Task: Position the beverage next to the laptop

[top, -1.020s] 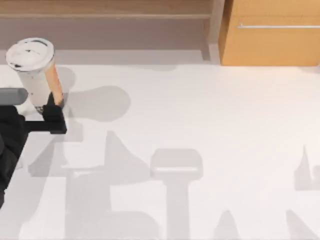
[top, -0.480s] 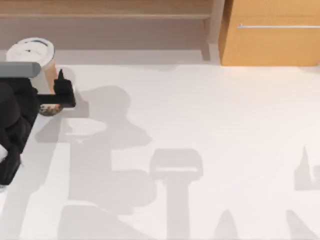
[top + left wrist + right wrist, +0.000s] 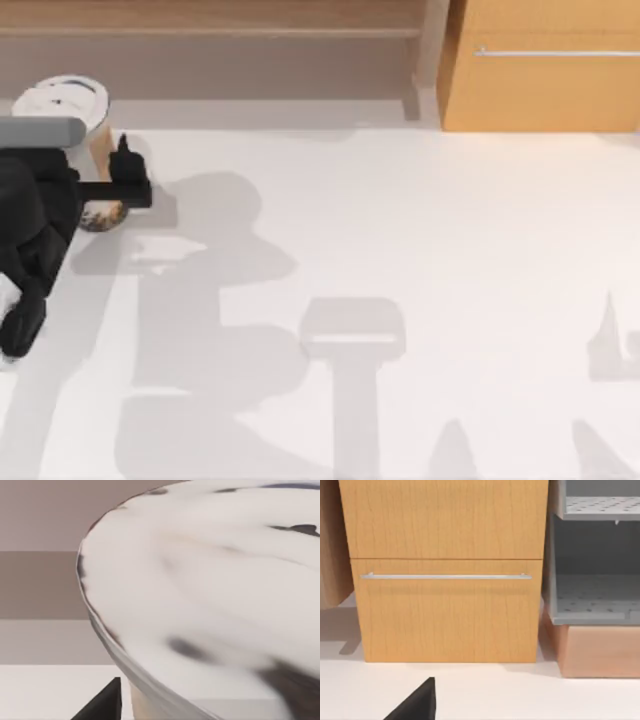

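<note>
Matt white table (image 3: 450, 250), wood-grain cabinet (image 3: 445, 580), brushed metal handle (image 3: 445, 576)

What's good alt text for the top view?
The left claw is open around the beverage, a white-lidded cup, at the white table's far left edge. A wooden cabinet with a metal handle stands beyond the table at right.

A white desk (image 3: 420, 260) runs beneath a wooden cabinet (image 3: 540, 65) with a slim metal handle (image 3: 445, 576). Beside the cabinet stands what seems a grey shelf unit (image 3: 592, 575) on a tan base (image 3: 600, 650).
</note>
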